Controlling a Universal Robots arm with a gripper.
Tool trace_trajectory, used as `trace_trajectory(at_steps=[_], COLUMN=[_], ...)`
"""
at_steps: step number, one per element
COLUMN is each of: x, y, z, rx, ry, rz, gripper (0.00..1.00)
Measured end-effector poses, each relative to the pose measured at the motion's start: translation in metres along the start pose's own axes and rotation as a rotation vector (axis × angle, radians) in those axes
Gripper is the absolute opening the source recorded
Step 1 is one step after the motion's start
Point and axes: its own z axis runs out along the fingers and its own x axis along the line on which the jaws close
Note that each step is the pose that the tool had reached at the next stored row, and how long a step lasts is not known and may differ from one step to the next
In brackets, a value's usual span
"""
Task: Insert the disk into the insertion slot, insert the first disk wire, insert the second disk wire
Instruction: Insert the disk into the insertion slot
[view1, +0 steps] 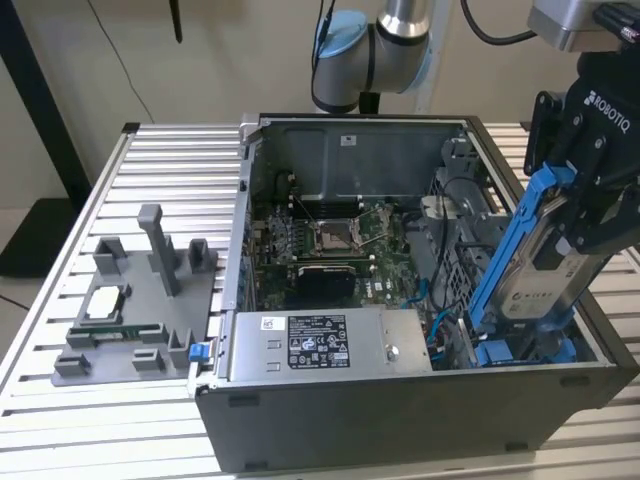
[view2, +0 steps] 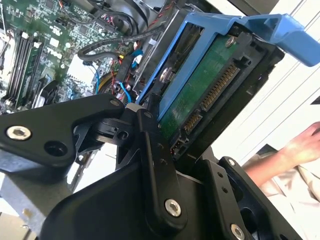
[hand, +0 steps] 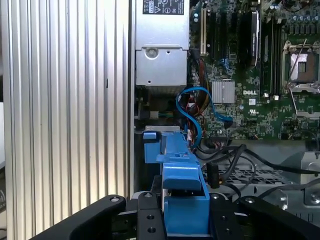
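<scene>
In the exterior view my gripper (view1: 572, 232) is at the right, shut on the disk (view1: 540, 272). The disk is a silver-grey drive in a bright blue frame (view1: 508, 250). It stands steeply tilted, and its lower end reaches into the insertion slot (view1: 520, 345) at the front right corner of the open computer case. The second wrist view shows the disk's green circuit board and connectors (view2: 200, 87) between my black fingers (view2: 152, 145). The first wrist view shows the frame's blue edge (hand: 182, 197) in my gripper (hand: 185, 217). Loose blue (hand: 192, 107) and black cables (hand: 225, 155) lie beside the cage; I cannot tell which are the disk wires.
A grey labelled power-supply box (view1: 330, 345) sits at the case's front, with the motherboard (view1: 330, 240) behind it. A grey fixture with small parts (view1: 140, 300) stands on the slatted table at the exterior view's left. A person's hand (view2: 300, 145) is near the table.
</scene>
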Motion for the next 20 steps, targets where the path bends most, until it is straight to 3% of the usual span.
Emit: trace_trajectory(at_steps=[20], x=[0.0000], y=[-0.0002], z=[0.0048], rx=[0.0000], ry=[0.0000], rz=[0.000], gripper=[0.00])
